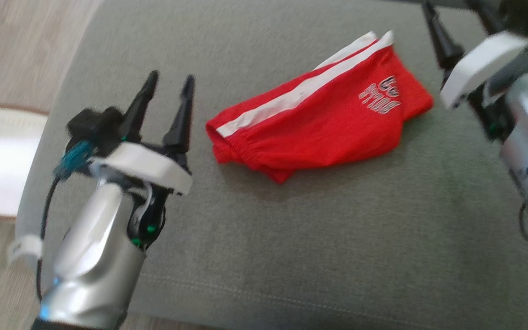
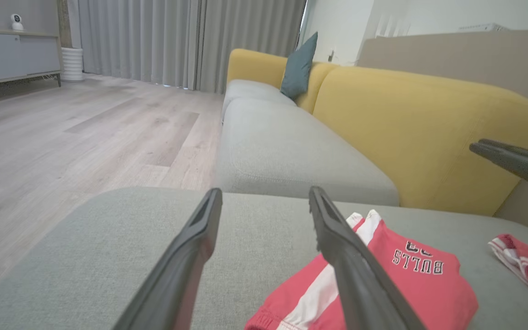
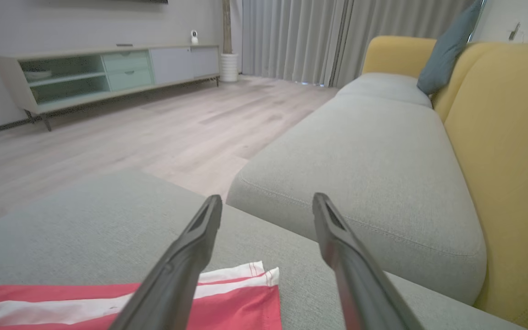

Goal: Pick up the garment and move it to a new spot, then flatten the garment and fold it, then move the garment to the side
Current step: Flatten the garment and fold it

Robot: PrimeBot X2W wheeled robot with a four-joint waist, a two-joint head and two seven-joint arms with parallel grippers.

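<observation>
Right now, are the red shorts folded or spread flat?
Folded. The red shorts lie doubled on the grey cushion: two white stripe ends sit stacked, and a lower layer shows below the waistband.

Soft, even daylight with no glare. In the head view, motion blur smears the left gripper (image 1: 171, 79) and the right forearm (image 1: 527, 137), and the red garment (image 1: 319, 119) casts a faint shadow on the grey cushion (image 1: 337, 238). The wrist views are sharper — near fingers soft, edges stretched.

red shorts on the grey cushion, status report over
Left pincer open, empty. Right pincer open, empty. Red fabric shorts with white side stripes lie folded on grey seat cushion, between them. Second red striped cloth lies apart.
</observation>
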